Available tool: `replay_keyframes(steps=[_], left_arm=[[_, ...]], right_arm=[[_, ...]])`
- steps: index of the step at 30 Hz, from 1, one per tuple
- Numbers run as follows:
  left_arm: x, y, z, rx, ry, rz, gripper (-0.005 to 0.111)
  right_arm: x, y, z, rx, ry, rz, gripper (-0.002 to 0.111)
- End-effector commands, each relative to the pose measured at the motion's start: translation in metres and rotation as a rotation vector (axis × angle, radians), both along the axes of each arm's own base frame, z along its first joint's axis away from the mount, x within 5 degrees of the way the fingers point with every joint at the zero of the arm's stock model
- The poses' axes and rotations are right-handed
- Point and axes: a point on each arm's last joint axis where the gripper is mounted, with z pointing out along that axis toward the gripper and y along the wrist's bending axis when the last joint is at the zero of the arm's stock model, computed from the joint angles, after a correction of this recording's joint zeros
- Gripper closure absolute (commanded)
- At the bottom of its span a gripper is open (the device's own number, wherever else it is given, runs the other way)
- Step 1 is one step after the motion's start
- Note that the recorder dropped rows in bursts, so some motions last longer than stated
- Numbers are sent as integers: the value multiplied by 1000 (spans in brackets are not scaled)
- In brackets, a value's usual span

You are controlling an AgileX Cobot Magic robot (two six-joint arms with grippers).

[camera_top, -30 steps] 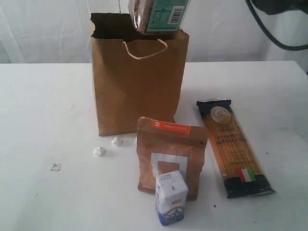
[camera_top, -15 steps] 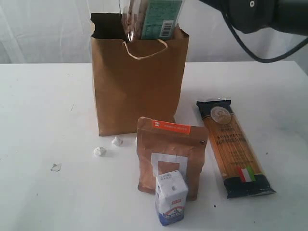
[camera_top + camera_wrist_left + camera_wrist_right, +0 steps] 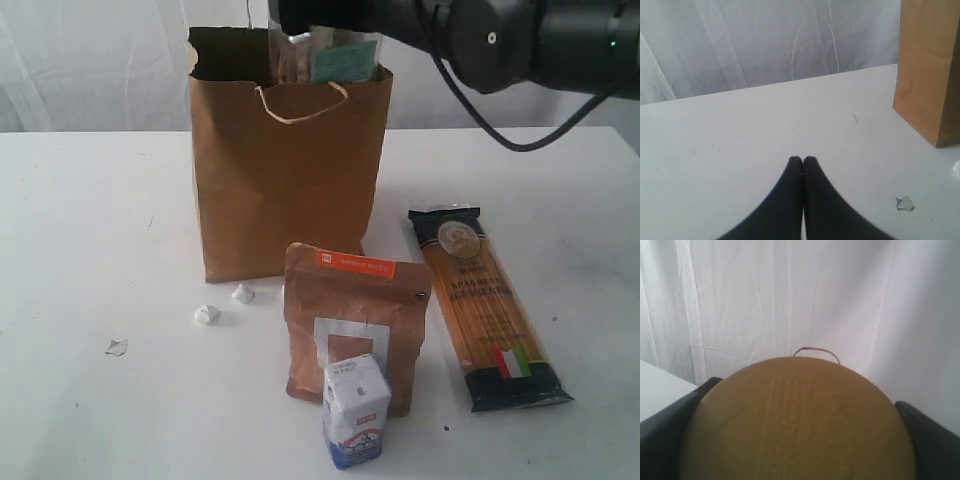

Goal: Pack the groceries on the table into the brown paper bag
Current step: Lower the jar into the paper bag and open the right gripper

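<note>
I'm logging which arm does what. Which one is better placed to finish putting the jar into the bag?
Right. The right hand grips the gold-lidded jar, partly inside the mouth of the brown paper bag. The left hand is shut, empty, well above the table beside the bag.

Standing here, I see only the top of the gold-lidded clear jar point(image 3: 345, 62) above the ragged rim of the tall brown kraft-paper bag point(image 3: 285, 180), its lid point(image 3: 790, 405) swallows the fingertips of the right pincer point(image 3: 800, 450) in the wrist view, and the small white-blue carton point(image 3: 355, 410) covers the lower middle of the brown pouch with orange label point(image 3: 350, 300).
</note>
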Motion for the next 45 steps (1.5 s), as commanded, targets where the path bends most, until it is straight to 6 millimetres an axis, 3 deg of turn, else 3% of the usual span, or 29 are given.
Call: replay_keyframes(steps=[1,12,16,20,23,30,40,45], left_arm=[[0,0,0,-17,-9,2,107],[0,0,0,-17,-9,2,107],[0,0,0,-17,-9,2,107],[0,0,0,-17,-9,2,107],[0,0,0,-17,-9,2,107],[0,0,0,-17,-9,2,107],[0,0,0,-17,-9,2,107],[0,0,0,-17,-9,2,107]], right_arm=[[4,3,1,0,-40,1,108],[7,5,-14,-43,45,7,106],[7,5,-15,-33,58,4,87],[7,5,-15,-33,65,3,58],[6,4,-12,-29,59,3,48],[2,2,-6,-24,59,4,46],[1,2,-8,-39,79,7,29],[2,2,-6,-53,48,7,26]])
